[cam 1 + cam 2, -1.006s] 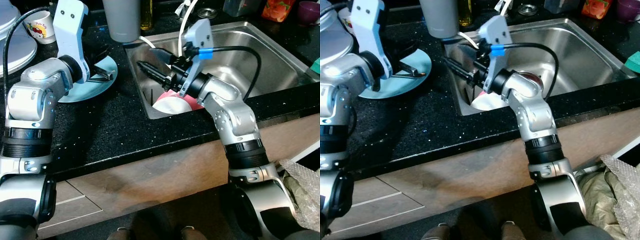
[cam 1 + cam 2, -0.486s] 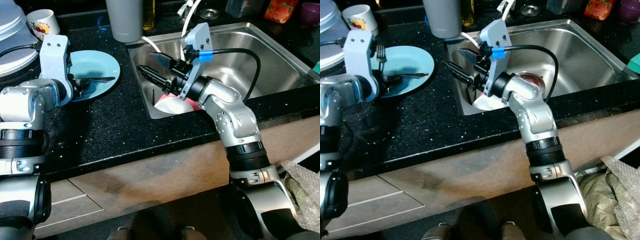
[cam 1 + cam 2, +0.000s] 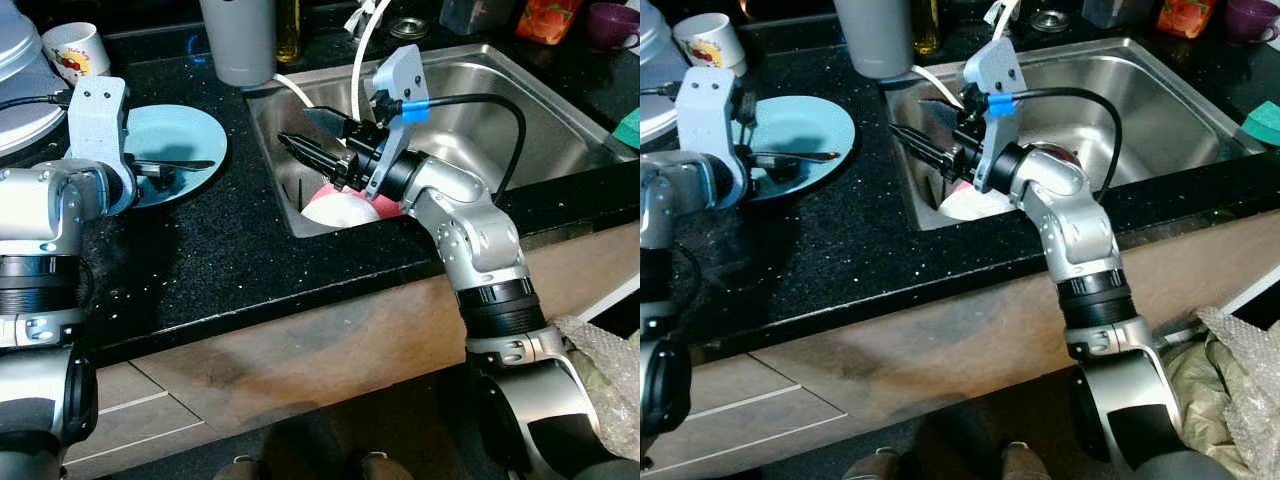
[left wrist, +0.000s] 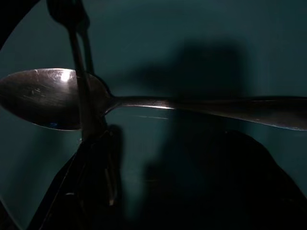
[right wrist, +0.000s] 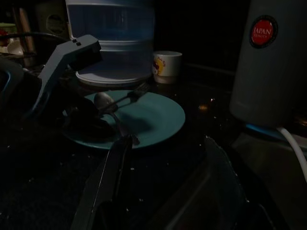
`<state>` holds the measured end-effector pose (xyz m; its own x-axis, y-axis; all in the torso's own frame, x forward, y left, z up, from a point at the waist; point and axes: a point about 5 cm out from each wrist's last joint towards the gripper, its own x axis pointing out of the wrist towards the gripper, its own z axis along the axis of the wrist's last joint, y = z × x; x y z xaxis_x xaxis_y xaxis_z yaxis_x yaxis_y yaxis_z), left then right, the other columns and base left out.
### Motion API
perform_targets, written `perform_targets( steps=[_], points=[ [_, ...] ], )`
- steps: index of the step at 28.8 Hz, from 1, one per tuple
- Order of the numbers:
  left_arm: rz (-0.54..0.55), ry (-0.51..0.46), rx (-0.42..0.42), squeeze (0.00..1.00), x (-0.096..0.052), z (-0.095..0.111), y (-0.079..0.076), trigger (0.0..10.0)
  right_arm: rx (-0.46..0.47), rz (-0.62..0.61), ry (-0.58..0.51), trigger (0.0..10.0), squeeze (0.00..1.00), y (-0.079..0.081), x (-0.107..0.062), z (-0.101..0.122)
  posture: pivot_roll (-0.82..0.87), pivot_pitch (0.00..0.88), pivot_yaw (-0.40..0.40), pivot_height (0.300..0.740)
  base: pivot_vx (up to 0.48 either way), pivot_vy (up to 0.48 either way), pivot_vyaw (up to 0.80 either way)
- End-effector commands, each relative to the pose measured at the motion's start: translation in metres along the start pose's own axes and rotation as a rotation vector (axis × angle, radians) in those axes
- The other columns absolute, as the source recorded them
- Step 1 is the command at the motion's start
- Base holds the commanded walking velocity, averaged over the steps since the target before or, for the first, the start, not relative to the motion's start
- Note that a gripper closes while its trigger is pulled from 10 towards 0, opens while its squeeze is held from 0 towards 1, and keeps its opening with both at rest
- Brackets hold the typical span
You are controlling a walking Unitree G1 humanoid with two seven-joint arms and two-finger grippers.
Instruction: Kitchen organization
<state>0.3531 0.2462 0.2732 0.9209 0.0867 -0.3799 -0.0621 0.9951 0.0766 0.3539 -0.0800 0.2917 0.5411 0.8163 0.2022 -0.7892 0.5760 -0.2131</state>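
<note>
Two risks: left gripper, closure not discernible, may knock spoon off teal plate, upper left; right gripper, parted and empty above sink, may strike pink bowl.

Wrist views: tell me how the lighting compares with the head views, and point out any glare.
Left wrist view: very dim, a teal cast, the spoon catching a small glint on its bowl, the dark fingers barely distinct. Right wrist view: also dark, though the blue plate and red-labelled grey jug read clearly. Head views: bright and sharp, with glare on the steel sink.
</note>
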Motion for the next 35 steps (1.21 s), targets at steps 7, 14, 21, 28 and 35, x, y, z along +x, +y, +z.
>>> perform_targets(
  steps=[7,14,21,28,35],
  points=[
    [0.069,-0.052,0.087,0.91,-0.009,0.011,0.01,10.0,-0.019,0.013,0.011,10.0,0.0,-0.001,0.002,0.002,0.05,0.156,0.025,0.74,0.0,0.0,0.0],
    [0.048,-0.088,0.093,0.59,-0.015,0.021,0.007,10.0,-0.021,0.014,0.009,10.0,0.0,-0.001,0.002,0.002,0.05,0.152,0.027,0.74,0.0,0.0,0.0],
    [0.084,-0.007,0.037,0.43,-0.013,0.011,0.025,10.0,-0.022,0.017,0.011,10.0,0.0,0.0,0.003,0.002,0.05,0.146,0.024,0.74,0.0,0.0,0.0],
    [0.047,0.034,-0.019,0.42,0.001,0.001,0.023,10.0,-0.024,0.021,0.013,10.0,0.0,-0.001,0.004,0.002,0.05,0.154,0.023,0.74,0.0,0.0,0.0],
    [-0.023,0.065,-0.024,0.16,0.01,-0.005,0.013,10.0,-0.027,0.017,0.016,10.0,0.0,-0.002,0.003,0.002,0.05,0.158,0.025,0.74,0.0,0.0,0.0]
  ],
)
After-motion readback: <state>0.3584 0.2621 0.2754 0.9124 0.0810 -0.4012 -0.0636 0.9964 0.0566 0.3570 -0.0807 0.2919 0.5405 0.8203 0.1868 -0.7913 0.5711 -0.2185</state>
